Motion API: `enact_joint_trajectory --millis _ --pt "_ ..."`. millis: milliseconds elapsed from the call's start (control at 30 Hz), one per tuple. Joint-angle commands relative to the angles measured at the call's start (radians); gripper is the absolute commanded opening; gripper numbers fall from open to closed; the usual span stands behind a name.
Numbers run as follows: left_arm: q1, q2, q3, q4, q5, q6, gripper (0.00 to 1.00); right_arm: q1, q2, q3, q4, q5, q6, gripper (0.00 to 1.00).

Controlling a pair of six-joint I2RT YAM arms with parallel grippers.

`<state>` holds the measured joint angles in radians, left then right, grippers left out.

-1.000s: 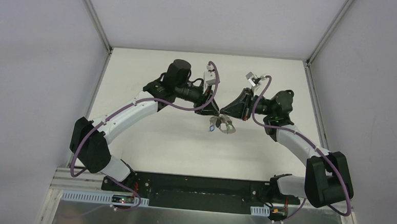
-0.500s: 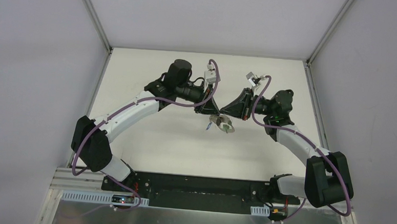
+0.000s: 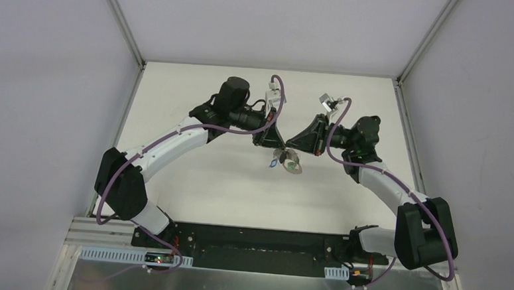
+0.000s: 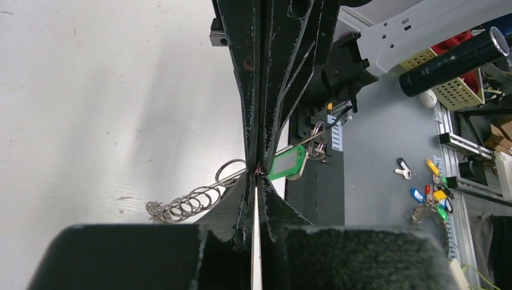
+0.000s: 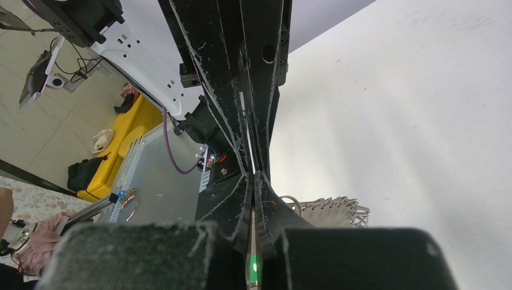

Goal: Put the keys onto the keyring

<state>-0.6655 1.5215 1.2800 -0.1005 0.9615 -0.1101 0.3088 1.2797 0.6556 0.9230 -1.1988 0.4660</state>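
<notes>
Since a second ago the keyring [image 3: 292,163] bunch has drawn in tighter, and the left arm's elbow has slid slightly right. Both arms reach inward, tips almost meeting above the middle of the counter [image 3: 193,175], a bit toward the far edge, with the keyring hanging under them. The left end effector [image 3: 271,146] is pressed closed, nipping one ring of the keyring. The green key [image 4: 288,164] dangles just beside it. The right end effector [image 3: 290,148] is also pressed closed, and what it nips is hidden.
</notes>
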Motion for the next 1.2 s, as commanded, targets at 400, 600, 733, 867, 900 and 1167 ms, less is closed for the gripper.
enact_joint_trajectory --millis 400,600,733,867,900,1167 --pt "-0.013 -0.042 0.056 -0.034 -0.045 0.039 0.00 -0.005 -0.046 0.029 -0.100 -0.021 -0.143 0.00" --pt "-0.038 -0.086 0.142 -0.298 -0.144 0.270 0.00 -0.005 -0.063 0.077 -0.349 -0.066 -0.343 0.09" --pt "-0.055 -0.088 0.168 -0.375 -0.170 0.334 0.00 -0.001 -0.063 0.088 -0.376 -0.082 -0.368 0.12" --pt "-0.071 -0.083 0.179 -0.405 -0.188 0.365 0.00 0.011 -0.066 0.097 -0.392 -0.092 -0.378 0.14" --pt "-0.075 -0.082 0.183 -0.415 -0.191 0.374 0.00 0.013 -0.066 0.099 -0.399 -0.093 -0.380 0.15" --pt "-0.091 -0.069 0.199 -0.448 -0.198 0.404 0.00 0.022 -0.074 0.130 -0.406 -0.121 -0.380 0.25"
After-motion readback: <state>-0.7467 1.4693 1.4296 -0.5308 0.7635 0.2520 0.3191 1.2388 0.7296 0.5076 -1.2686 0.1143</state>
